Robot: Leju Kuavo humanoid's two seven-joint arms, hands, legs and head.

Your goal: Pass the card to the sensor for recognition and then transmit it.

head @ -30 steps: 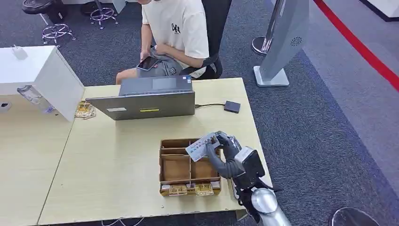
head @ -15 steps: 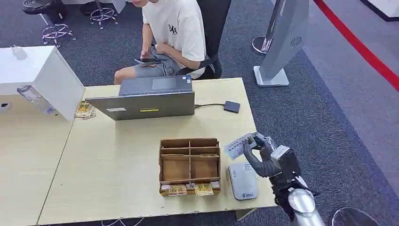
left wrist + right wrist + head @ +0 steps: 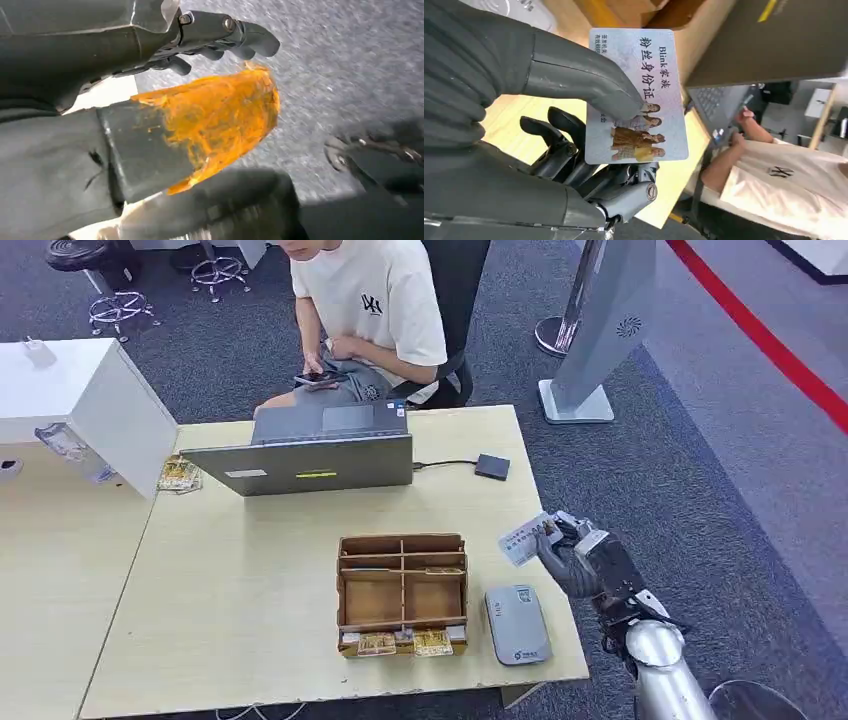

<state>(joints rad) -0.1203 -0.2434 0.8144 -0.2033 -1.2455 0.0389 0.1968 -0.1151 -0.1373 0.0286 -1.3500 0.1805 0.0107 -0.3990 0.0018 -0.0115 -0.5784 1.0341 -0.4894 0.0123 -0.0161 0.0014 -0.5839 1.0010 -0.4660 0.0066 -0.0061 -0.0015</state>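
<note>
My right hand (image 3: pixel 578 558) pinches a pale printed card (image 3: pixel 527 538) between thumb and fingers. It hovers at the table's right edge, just beyond the far end of the grey sensor pad (image 3: pixel 517 624), which lies flat near the front right corner. In the right wrist view the card (image 3: pixel 639 95) stands face-on, showing Chinese text and a group photo, with the thumb (image 3: pixel 584 80) pressed across it. The left wrist view has my left hand (image 3: pixel 220 37) hanging over grey carpet, fingers loosely apart and holding nothing.
A wooden compartment box (image 3: pixel 403 592) with cards along its front sits left of the sensor. An open laptop (image 3: pixel 310 455) and a small dark device (image 3: pixel 492 466) on a cable lie farther back. A person (image 3: pixel 370 310) sits behind the table (image 3: pixel 240 570), looking at a phone.
My right hand has carried the card rightward, from above the wooden box past the sensor to the table's right edge. The seated person has shifted slightly.
</note>
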